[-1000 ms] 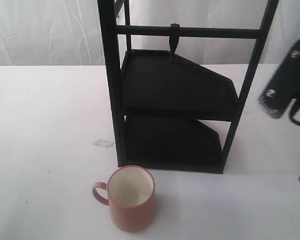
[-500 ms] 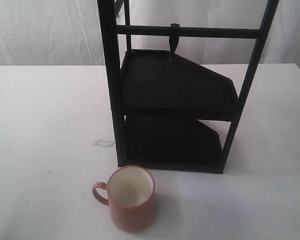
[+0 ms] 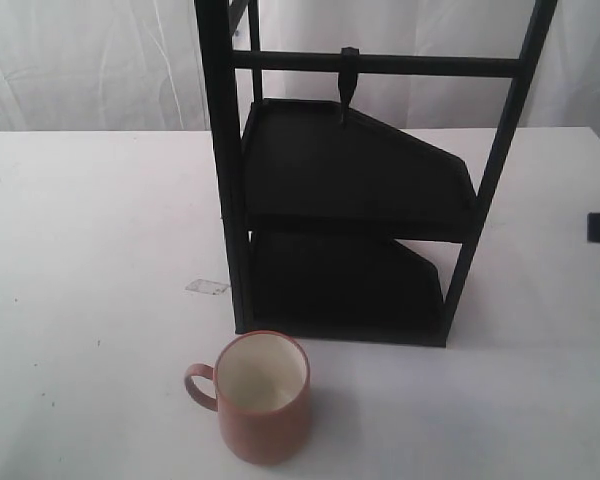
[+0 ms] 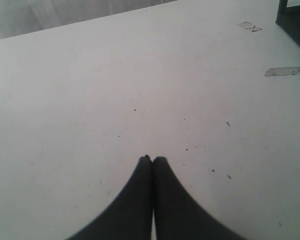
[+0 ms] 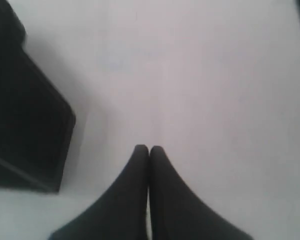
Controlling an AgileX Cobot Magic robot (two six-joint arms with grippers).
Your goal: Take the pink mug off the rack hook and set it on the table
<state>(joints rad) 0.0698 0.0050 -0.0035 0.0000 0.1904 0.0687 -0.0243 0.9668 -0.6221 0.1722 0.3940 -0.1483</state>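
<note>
Tabletop [image 3: 90, 230]: open white surface left, right and in front of the rack [image 3: 229, 200]; one flat tape scrap [image 3: 207, 287] near the left post.
Rack: tall black frame at centre; posts, crossbar [image 3: 400, 65] and two angled shelves [image 3: 360, 175] bar passage through it.
Rack hook [image 3: 348, 85]: hangs from the crossbar, open gap either side above the upper shelf.
Pink mug [image 3: 265, 400]: upright just before the left post, handle leftward, clear overhead.

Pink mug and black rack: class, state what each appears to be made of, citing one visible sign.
Pink mug: probably ceramic, matte salmon outside, cream inside; thick rim, no sheen. Rack: likely painted metal; thin straight black bars, dull finish. Neither is certain from looks.
</note>
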